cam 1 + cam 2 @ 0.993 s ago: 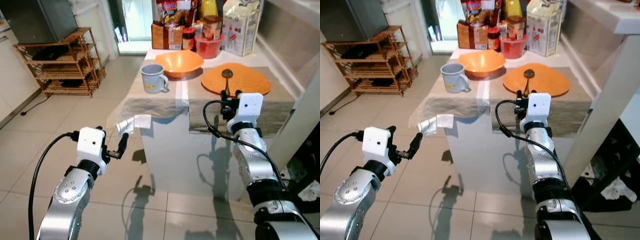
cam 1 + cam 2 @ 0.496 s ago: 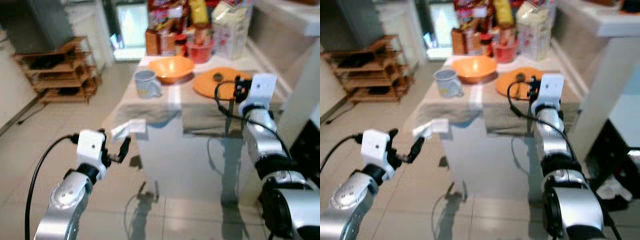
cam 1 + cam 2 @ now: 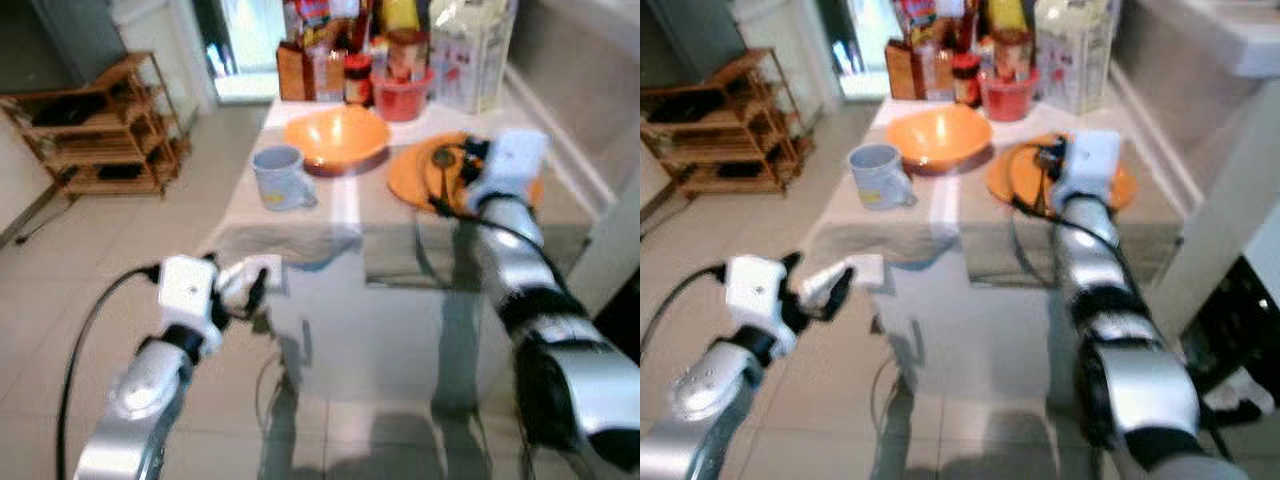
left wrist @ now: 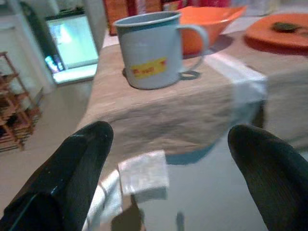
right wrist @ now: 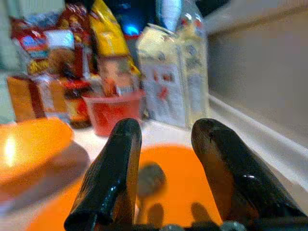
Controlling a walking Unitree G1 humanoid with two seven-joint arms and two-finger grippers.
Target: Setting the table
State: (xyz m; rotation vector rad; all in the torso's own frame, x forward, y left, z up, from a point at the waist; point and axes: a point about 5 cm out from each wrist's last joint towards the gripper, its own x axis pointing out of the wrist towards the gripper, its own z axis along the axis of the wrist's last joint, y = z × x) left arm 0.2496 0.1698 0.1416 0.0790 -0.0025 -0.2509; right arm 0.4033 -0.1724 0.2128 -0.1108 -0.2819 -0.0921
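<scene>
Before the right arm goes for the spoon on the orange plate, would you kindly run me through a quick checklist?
1. Right gripper open: ok, its fingers are apart.
2. Right gripper lined up with the spoon: ok, the spoon's bowl shows between the fingers in the right wrist view.
3. Spoon resting on the orange plate: ok.
4. Spoon handle free to grasp: cannot tell, the gripper hides it.
5. Neighbours clear of the path: ok, the orange bowl and the red cup stand apart from the spoon.
6. Left gripper out of the way: ok, open, low before the table edge, short of the blue mug.
</scene>
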